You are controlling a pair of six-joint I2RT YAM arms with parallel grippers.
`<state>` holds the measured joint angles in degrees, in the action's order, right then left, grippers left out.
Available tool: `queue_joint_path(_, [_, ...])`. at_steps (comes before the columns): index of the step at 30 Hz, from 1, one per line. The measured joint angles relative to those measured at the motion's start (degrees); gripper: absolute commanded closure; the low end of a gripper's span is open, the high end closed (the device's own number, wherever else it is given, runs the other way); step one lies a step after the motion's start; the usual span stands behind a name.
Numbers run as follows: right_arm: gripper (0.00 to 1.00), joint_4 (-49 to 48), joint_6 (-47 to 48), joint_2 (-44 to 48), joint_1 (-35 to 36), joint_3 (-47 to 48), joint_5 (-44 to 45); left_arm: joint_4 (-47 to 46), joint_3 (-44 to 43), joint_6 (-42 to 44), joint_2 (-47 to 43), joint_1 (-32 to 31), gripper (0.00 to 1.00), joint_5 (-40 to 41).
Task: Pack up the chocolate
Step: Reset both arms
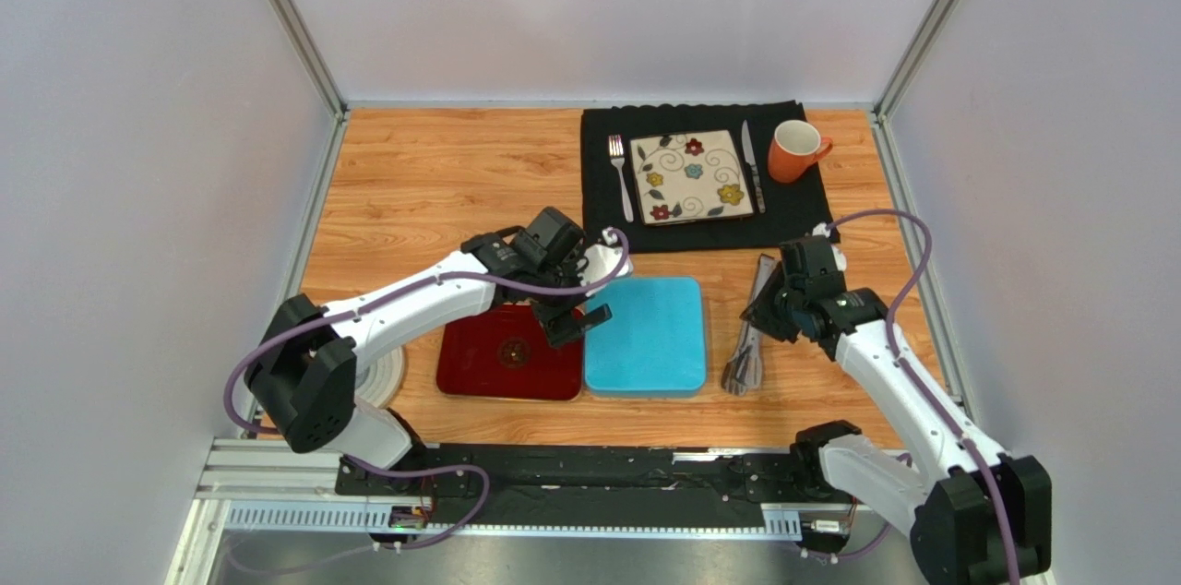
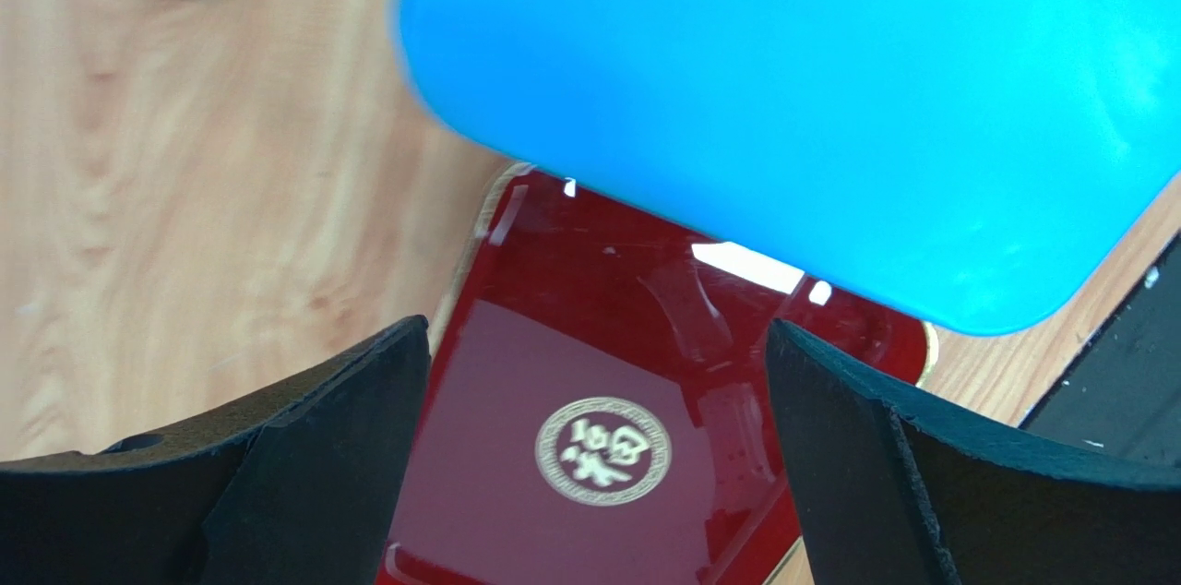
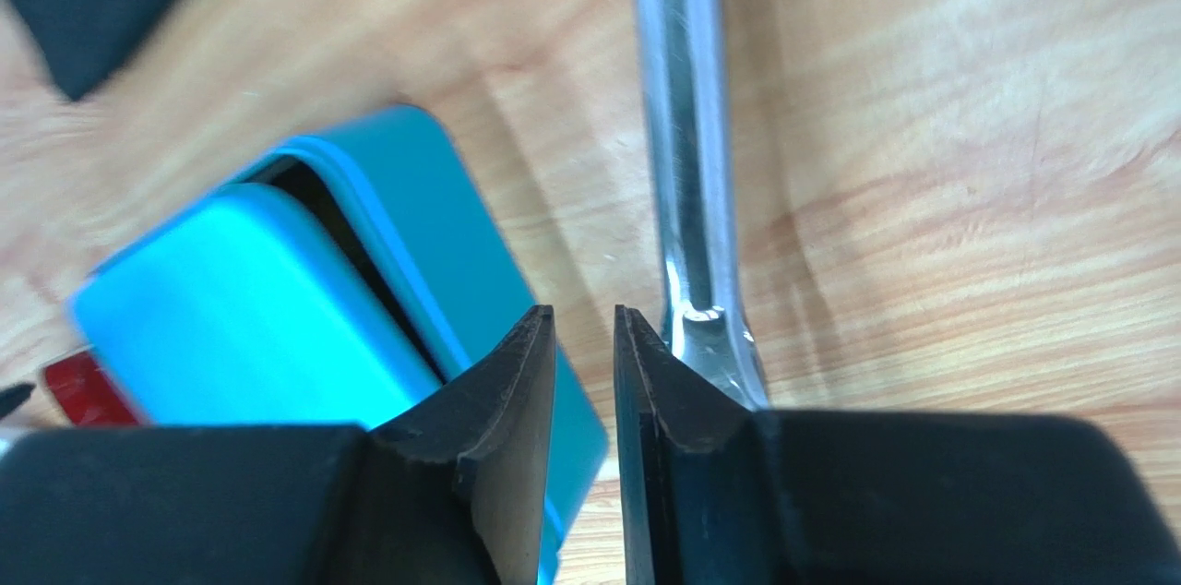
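Observation:
No chocolate shows in any view. A blue box [image 1: 645,336] lies at the table's middle, its lid [image 3: 250,308] sitting slightly askew on the base. Touching its left side is a glossy dark red tray [image 1: 485,371] with a gold emblem [image 2: 602,450]. My left gripper [image 1: 575,322] hovers over the seam between the red tray [image 2: 582,378] and the blue box [image 2: 776,101], wide open and empty [image 2: 596,336]. Metal tongs [image 1: 749,336] lie right of the box. My right gripper [image 1: 765,315] sits over the tongs' upper end, jaws narrowly apart with nothing between them [image 3: 584,315]; the tongs [image 3: 686,128] lie just right of the jaws.
At the back, a black placemat [image 1: 603,205] carries a flowered square plate [image 1: 692,176], a fork [image 1: 620,177], a knife [image 1: 751,163] and an orange mug [image 1: 794,151]. Grey walls close in the wooden table [image 1: 430,184] on three sides.

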<state>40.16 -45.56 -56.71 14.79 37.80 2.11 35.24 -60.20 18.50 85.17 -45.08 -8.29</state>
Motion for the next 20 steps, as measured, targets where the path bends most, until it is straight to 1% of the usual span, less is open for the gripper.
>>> queue_joint_path(6, [0.62, 1.2, 5.9, 7.6, 0.0, 6.4, 1.0, 4.3, -6.3, -0.5, -3.7, 6.2, 0.01, 1.3])
queue_joint_path(9, [0.61, 1.1, 9.2, 12.6, 0.0, 8.5, 0.7, 6.8, -7.4, -0.8, -7.5, 10.1, 0.01, 0.4])
queue_joint_path(14, [0.60, 0.1, 12.8, 16.5, 0.0, 10.6, -2.3, 11.1, -7.3, -1.7, -13.8, 19.4, 0.01, -5.1])
queue_joint_path(16, [0.60, -0.6, 13.5, 16.8, 0.0, 11.0, -4.1, 11.7, -6.5, -2.1, -15.7, 23.9, 0.01, -8.2])
queue_joint_path(19, [0.59, -1.5, 14.3, 16.5, 0.0, 11.4, -6.5, 12.5, -4.5, -2.7, -17.7, 28.7, 0.01, -10.8])
queue_joint_path(20, [0.57, -1.6, 14.5, 16.3, 0.0, 11.5, -7.3, 12.8, -3.6, -2.8, -18.4, 29.7, 0.01, -11.5])
